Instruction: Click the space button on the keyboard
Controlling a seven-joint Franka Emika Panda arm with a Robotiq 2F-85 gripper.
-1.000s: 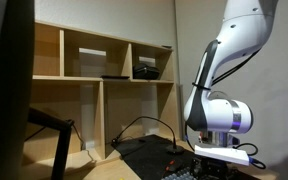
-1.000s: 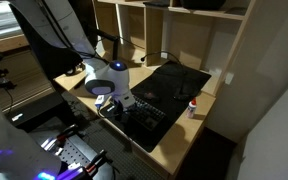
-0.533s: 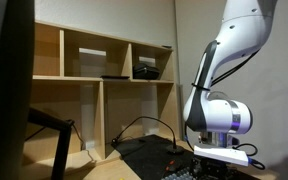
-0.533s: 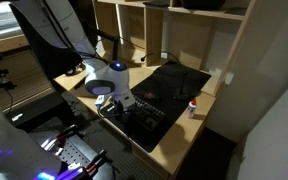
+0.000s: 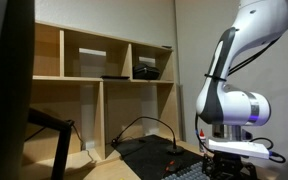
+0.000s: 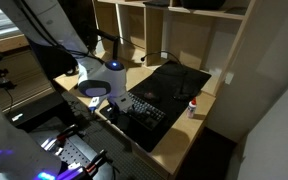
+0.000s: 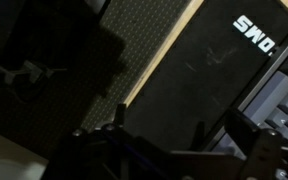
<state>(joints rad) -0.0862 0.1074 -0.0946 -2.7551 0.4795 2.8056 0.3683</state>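
Observation:
The black keyboard [image 6: 144, 110] lies on the wooden desk, on a black desk mat [image 6: 174, 80]. In an exterior view its near end shows low in the picture [image 5: 189, 172]. In the wrist view only a strip of grey keys [image 7: 281, 92] shows at the right edge. My gripper [image 6: 108, 99] hangs low at the keyboard's end, beside the keys, and also shows in an exterior view [image 5: 230, 163]. In the wrist view the fingers [image 7: 184, 135] are dark shapes over the mat, and they are fully open.
A wooden shelf unit [image 5: 104, 70] stands behind the desk, with a dark box [image 5: 147, 70] in one compartment. A small white bottle with a red cap [image 6: 193, 107] stands by the keyboard's far end. Cables [image 5: 134, 130] run over the desk. The mat bears a white logo [image 7: 256, 30].
The arm has shifted sideways off the keyboard's end, so more of the keys now show in both exterior views.

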